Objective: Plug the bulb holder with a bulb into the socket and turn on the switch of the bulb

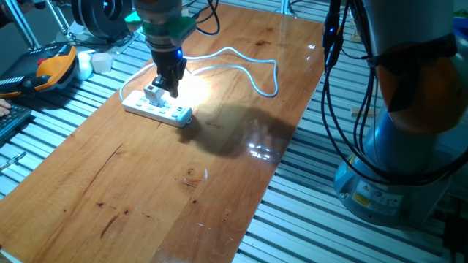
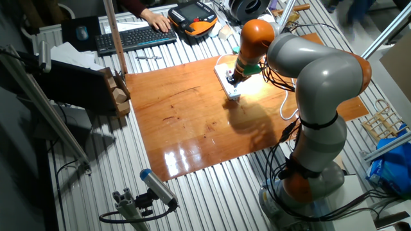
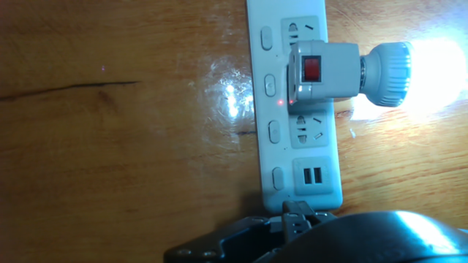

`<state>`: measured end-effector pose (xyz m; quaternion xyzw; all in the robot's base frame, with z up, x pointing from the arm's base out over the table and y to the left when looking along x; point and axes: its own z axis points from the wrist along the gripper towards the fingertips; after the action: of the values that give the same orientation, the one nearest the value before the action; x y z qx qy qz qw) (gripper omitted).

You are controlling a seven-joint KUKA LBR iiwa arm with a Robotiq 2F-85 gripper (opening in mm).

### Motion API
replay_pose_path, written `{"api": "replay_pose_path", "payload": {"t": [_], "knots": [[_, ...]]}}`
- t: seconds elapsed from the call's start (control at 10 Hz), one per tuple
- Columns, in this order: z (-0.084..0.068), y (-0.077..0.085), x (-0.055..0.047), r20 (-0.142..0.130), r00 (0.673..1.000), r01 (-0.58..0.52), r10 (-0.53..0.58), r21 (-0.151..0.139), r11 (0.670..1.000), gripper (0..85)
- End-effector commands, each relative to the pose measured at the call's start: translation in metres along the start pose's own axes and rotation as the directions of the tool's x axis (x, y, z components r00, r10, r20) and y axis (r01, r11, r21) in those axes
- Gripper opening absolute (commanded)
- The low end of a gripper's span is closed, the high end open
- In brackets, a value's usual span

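Hand view shows the long flat white power strip socket (image 3: 292, 109) lying on the shiny brown wooden table (image 3: 124, 146). The small white boxy bulb holder (image 3: 322, 71) is already plugged into one of its outlets. Its bulb end sticks out sideways to the right, across the strip, and a big bright glow sits there — so I think the bulb is lit and the job looks nearly done. The tiny red switch (image 3: 312, 69) faces up on the square top.

The dark metal pincer (image 3: 292, 215) only peeks in at the bottom edge, right over the end of the strip with the two little slots. It is fully shut. Nothing seems to be in it.

One fixed view shows the pincer (image 1: 168, 82) hanging just beside the holder (image 1: 151, 93), above the strip (image 1: 157, 108). The strip's long way runs straight away from the pincer, and the red switch lies further along that line — that is where a fingertip would have to go to press it.
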<state>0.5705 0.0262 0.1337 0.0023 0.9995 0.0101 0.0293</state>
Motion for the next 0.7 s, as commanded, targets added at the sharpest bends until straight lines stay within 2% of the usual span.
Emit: {"api": "replay_pose_path", "payload": {"t": [0.0, 0.6], "knots": [[-0.0008, 0.0007, 0.0, -0.002, 1.0, 0.0, 0.0, 0.0, 1.0, 0.0], [-0.004, 0.0048, 0.0002, -0.011, 1.0, -0.012, 0.012, 0.002, 1.0, 0.0]]}}
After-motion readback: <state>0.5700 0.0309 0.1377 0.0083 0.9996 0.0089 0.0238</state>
